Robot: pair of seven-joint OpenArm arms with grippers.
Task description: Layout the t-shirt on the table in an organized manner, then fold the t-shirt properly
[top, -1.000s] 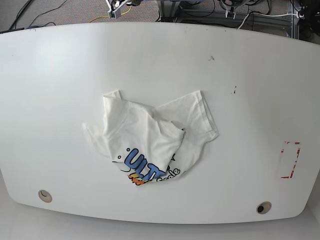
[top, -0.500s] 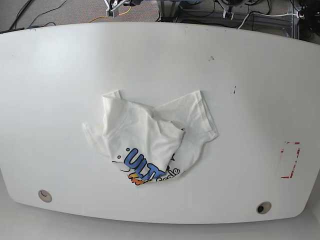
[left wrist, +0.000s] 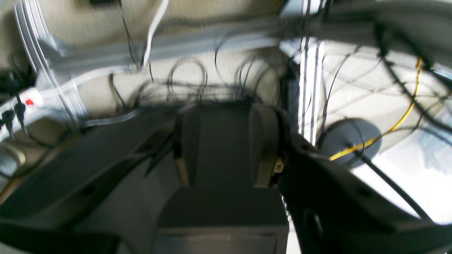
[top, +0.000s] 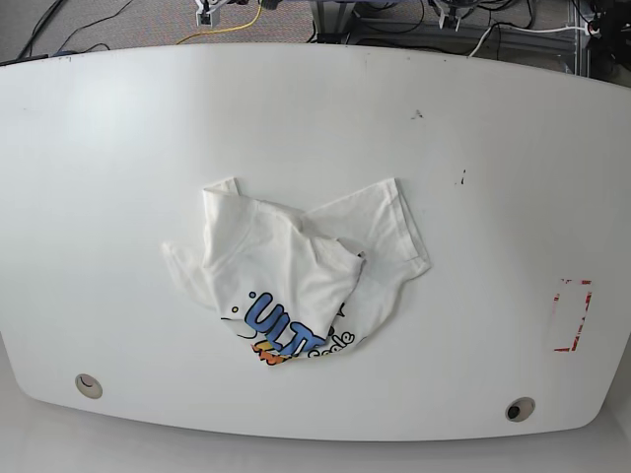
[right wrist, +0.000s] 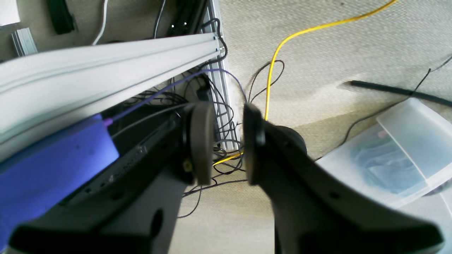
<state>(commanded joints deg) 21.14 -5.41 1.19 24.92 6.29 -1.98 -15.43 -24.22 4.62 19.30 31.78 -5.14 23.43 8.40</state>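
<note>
The t-shirt (top: 296,276) lies crumpled in the middle of the table (top: 493,197). It is white, bunched and folded over itself, with blue and orange lettering showing at its near edge. Neither wrist view shows the shirt or the table; both look at the floor and cables beyond the far side. My left gripper (left wrist: 226,141) is blurred, its jaws standing wide apart and open. My right gripper (right wrist: 227,141) is open by a narrower gap, with nothing between its fingers. In the base view, only small bits of hardware show at the top edge.
Two round holes (top: 89,385) (top: 520,409) sit near the table's front edge, and a red-outlined rectangle (top: 572,315) at the right. Behind the table are aluminium rails (right wrist: 106,70), tangled cables, a yellow cable (right wrist: 282,46) and a clear plastic bin (right wrist: 388,155) on the carpet.
The t-shirt has not moved. At the top edge of the base view, the small white hardware piece has shifted left.
</note>
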